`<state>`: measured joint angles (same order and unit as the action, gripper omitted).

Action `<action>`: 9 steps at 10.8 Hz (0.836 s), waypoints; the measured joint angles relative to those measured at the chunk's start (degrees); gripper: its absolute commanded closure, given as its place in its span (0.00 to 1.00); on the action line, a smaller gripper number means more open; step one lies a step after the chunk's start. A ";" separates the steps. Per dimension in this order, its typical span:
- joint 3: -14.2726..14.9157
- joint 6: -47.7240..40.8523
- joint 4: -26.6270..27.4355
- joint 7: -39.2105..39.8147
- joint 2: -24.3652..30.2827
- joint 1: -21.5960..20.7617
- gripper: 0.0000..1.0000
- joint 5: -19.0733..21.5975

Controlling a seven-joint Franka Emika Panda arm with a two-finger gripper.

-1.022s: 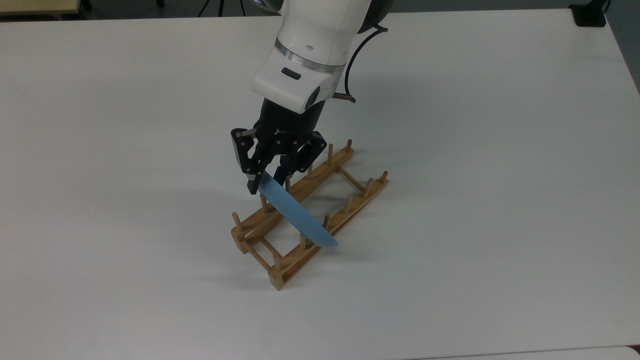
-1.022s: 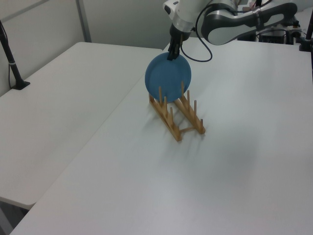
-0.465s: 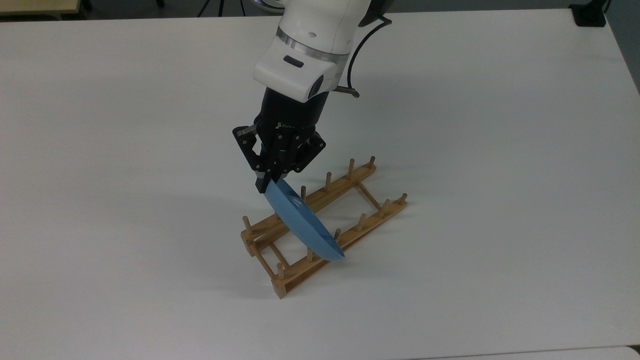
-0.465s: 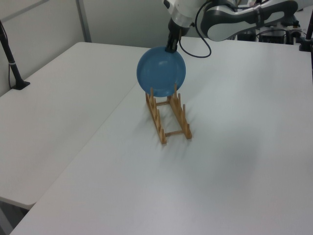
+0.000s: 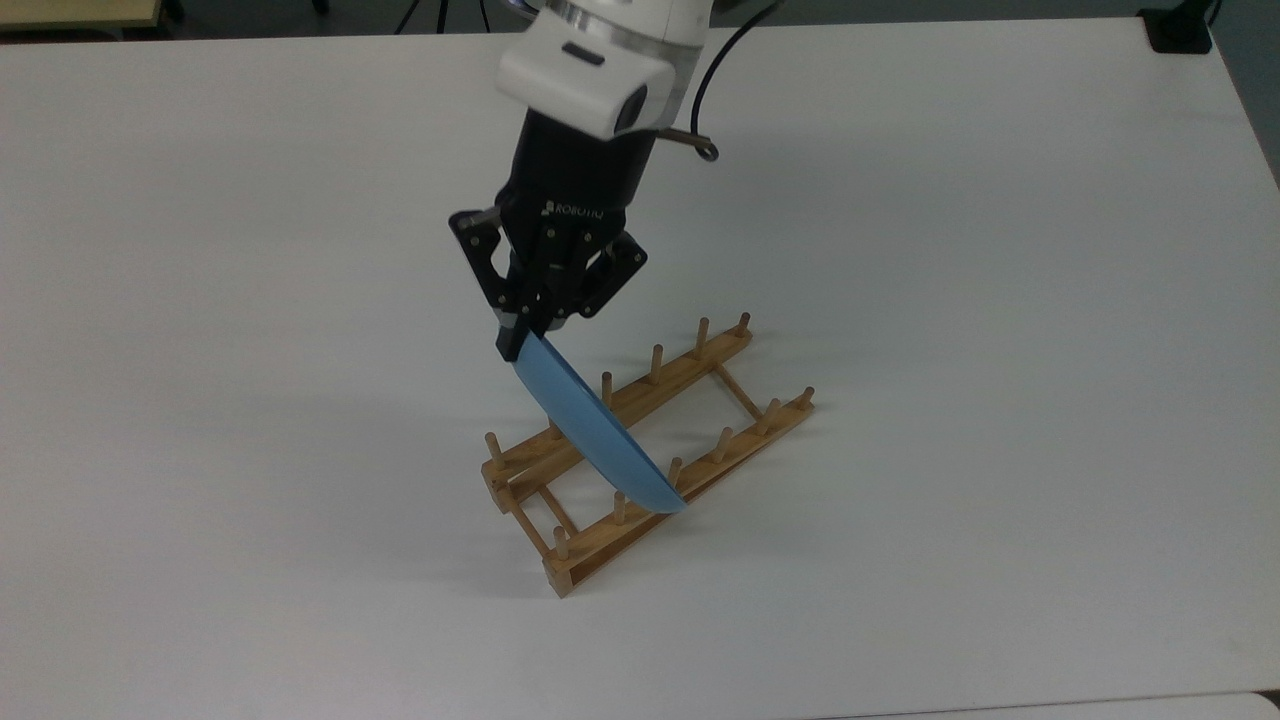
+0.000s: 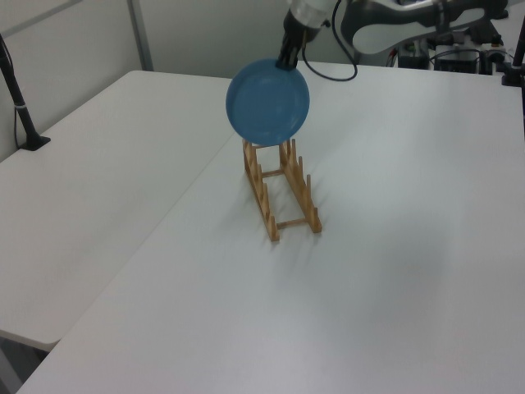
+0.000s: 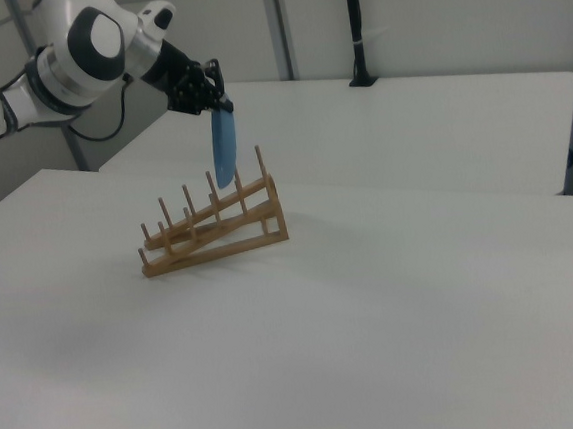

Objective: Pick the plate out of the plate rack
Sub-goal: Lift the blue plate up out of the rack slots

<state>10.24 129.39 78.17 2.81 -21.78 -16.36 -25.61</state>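
Top view: hand (image 5: 522, 335) pinching round plate (image 5: 595, 432); wooden plate rack (image 5: 640, 450).

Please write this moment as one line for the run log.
phase: lift-out | gripper: shut on plate top rim | plate: upright, raised above plate rack pegs | rack: on white table

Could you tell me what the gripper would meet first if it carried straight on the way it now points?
Probably the plate rack: the gripper, clamped on the plate, points down toward it.

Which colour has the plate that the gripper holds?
Plain light blue; the plate shows best in the left view.
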 measured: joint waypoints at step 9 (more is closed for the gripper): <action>0.44 -13.80 0.09 -1.25 11.41 11.29 1.00 25.66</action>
<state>10.68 115.59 78.26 1.56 -10.37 -5.07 0.05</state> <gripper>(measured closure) 0.925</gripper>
